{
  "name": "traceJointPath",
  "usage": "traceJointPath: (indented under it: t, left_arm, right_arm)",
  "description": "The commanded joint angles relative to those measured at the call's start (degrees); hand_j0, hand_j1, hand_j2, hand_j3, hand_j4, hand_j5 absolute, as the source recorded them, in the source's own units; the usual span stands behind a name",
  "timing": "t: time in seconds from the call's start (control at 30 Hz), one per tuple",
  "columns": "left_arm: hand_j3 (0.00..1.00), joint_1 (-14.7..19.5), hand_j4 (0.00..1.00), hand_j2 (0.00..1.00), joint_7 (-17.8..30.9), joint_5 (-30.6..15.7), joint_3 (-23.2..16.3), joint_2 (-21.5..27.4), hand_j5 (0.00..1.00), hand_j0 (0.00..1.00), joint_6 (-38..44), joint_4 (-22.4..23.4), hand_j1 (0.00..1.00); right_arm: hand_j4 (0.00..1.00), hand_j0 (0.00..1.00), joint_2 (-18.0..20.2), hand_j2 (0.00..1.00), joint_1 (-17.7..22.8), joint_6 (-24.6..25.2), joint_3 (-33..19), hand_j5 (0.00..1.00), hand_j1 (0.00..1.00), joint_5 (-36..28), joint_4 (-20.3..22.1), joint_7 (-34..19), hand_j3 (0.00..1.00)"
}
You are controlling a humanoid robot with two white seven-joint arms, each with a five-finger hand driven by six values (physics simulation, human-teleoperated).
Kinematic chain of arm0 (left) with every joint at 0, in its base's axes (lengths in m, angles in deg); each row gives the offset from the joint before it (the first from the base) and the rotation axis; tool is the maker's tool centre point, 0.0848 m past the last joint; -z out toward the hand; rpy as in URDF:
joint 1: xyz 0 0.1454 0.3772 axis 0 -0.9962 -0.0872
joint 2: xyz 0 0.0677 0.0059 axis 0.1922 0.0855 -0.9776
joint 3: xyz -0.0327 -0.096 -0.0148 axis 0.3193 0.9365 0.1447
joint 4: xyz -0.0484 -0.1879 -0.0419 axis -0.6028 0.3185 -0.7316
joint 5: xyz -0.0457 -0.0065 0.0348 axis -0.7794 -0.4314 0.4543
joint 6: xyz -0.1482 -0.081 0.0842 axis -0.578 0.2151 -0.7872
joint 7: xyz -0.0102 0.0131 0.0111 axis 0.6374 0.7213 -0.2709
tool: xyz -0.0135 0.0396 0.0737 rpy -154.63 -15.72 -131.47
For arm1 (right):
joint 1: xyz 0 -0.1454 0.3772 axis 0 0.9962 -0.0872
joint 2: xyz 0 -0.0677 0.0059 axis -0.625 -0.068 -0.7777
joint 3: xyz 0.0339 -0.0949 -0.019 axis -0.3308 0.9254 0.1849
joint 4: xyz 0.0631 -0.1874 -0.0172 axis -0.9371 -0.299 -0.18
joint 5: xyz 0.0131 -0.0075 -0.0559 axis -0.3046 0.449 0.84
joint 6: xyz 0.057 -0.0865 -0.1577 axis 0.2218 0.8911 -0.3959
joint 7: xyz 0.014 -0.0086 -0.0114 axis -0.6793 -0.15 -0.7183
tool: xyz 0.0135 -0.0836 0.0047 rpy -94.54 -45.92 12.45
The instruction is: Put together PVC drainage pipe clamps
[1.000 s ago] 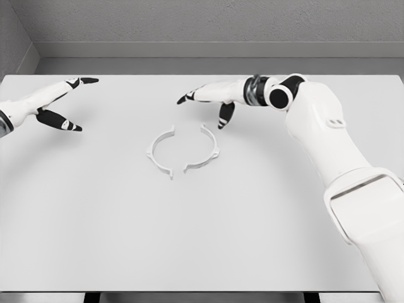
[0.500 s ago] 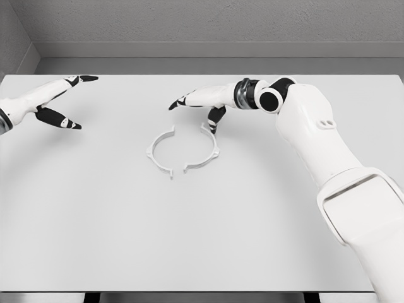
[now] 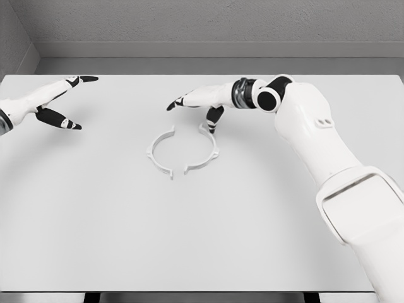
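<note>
Two white half-ring clamp pieces lie on the white table (image 3: 95, 240), facing each other as a nearly closed circle: the left half (image 3: 158, 150) and the right half (image 3: 210, 151). My right hand (image 3: 192, 107) hovers just behind them with fingers spread, its black-tipped thumb reaching down to the top end of the right half; I cannot tell if it touches. My left hand (image 3: 63, 101) rests open at the far left of the table, well away from the clamp.
A grey wall runs behind the table's far edge. My right arm (image 3: 328, 164) crosses the table's right side, from the lower right corner up to the middle.
My right hand has moved left and down toward the clamp, its thumb now by the right half's upper end. The left hand and both clamp halves have stayed put.
</note>
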Motion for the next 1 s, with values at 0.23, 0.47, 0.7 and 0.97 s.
traceJointPath:
  t: [0.23,0.47,0.7,0.97]
  left_arm:
    - [1.0,-0.1,1.0,1.0,0.0,-0.4,0.0,-0.3,1.0,1.0,0.1,-0.1,1.0]
    - [1.0,0.0,1.0,1.0,0.0,-0.4,0.1,-0.2,1.0,1.0,0.1,0.0,1.0]
    - [1.0,-0.1,1.0,1.0,0.0,-0.4,0.1,-0.2,1.0,1.0,0.1,0.0,1.0]
    - [1.0,-0.1,1.0,1.0,0.0,-0.4,0.1,-0.1,1.0,1.0,0.1,0.0,1.0]
  right_arm:
    - [1.0,1.0,0.1,1.0,-0.1,0.0,-0.4,1.0,1.0,-2.9,2.1,-0.2,1.0]
    - [1.0,1.0,2.0,1.0,0.0,0.0,-1.1,1.0,1.0,-1.7,0.1,-0.2,1.0]
    - [1.0,1.0,1.5,1.0,-0.2,0.0,-0.5,1.0,1.0,-1.5,-1.7,-0.2,1.0]
    - [1.0,1.0,0.5,1.0,-0.4,0.0,0.3,1.0,1.0,-1.0,-1.6,-0.2,1.0]
